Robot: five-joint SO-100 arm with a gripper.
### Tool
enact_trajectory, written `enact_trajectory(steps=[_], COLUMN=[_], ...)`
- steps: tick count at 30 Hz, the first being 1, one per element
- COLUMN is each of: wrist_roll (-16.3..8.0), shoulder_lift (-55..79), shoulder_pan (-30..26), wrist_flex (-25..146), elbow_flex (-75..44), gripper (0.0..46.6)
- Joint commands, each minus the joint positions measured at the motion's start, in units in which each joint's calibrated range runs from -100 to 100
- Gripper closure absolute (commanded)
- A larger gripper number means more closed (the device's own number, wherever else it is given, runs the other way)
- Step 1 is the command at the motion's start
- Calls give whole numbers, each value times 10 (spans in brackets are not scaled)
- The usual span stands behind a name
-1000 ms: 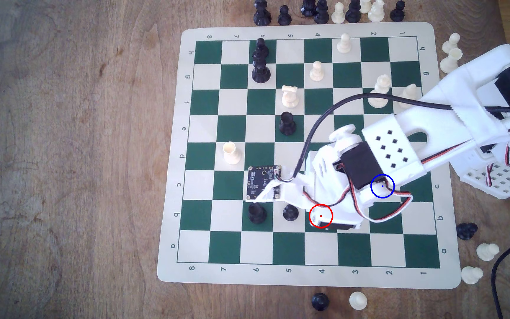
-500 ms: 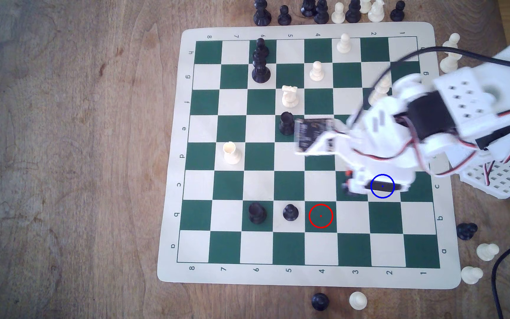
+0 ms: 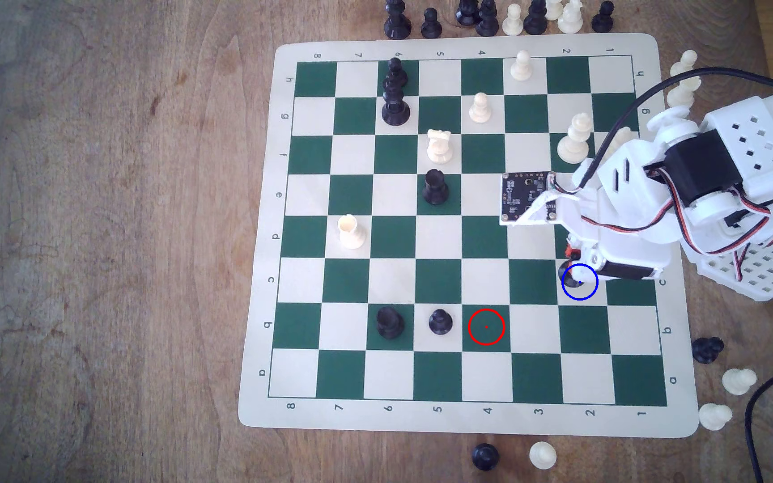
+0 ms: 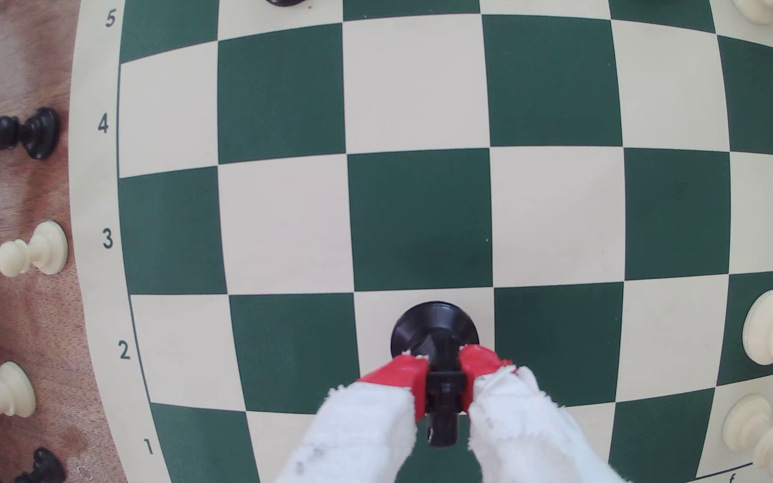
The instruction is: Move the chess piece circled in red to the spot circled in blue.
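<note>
The claw (image 4: pixel 440 371) is clenched on the knight (image 4: pixel 438 334), which stands upright directly below it, base over the blue-ringed square (image 3: pixel 582 292), so setting it down looks like a straight drop.

Small black plastic knight (image 4: pixel 438 334), round base, upright, pinched between red fingertips (image 4: pixel 398 376), base on or just above cream square. Blue-ringed cream square (image 3: pixel 582 290) with centre dot: knight's base (image 3: pixel 567 271) overlaps the ring's edge.
</note>
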Motion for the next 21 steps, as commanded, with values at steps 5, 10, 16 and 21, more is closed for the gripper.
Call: enact_trajectory(steps=[5, 10, 16, 21], wrist_roll=[-7, -5, -1, 2], shoulder_lift=[-20, -10, 5, 14], shoulder_pan=[-29, -26, -17, -18], wrist_flex=[-18, -33, -41, -41], elbow_flex=[24, 32, 41, 44], gripper=[464, 464, 464, 440])
